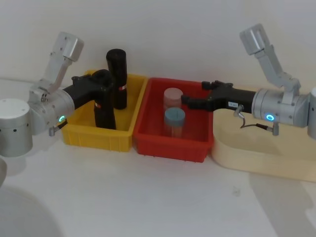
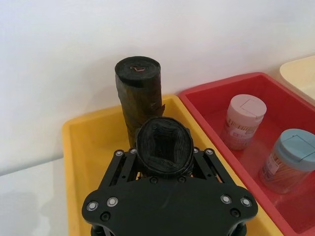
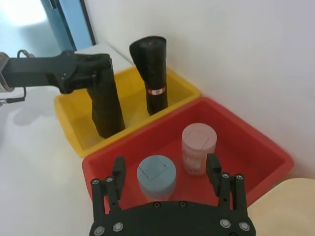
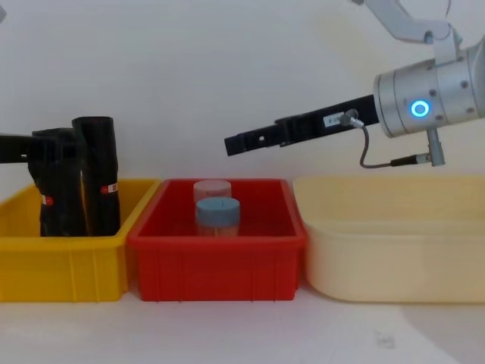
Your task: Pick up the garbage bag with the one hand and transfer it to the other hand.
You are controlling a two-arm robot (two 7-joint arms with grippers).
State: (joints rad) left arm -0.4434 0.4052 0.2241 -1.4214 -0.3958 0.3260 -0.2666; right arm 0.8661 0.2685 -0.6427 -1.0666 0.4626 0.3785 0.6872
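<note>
Inside the yellow bin (image 1: 98, 140), the left gripper (image 1: 102, 81) is clamping the top of an upright garbage bag roll (image 1: 104, 116), its arm reaching in level. Above the red bin (image 1: 170, 148), the right gripper (image 1: 190, 102) is hovering horizontally with fingers spread apart.

table (image 1: 148, 197), yellow bin (image 1: 98, 139), red bin (image 1: 170, 149), tub (image 1: 256, 162)

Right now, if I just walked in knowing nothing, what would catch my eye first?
The left tool, on the green-lit arm, is clamped around a black garbage bag roll standing in the yellow bin, beside a second roll. The right tool, open, hovers above a pink-lidded jar and a blue-lidded jar in the red bin.
</note>
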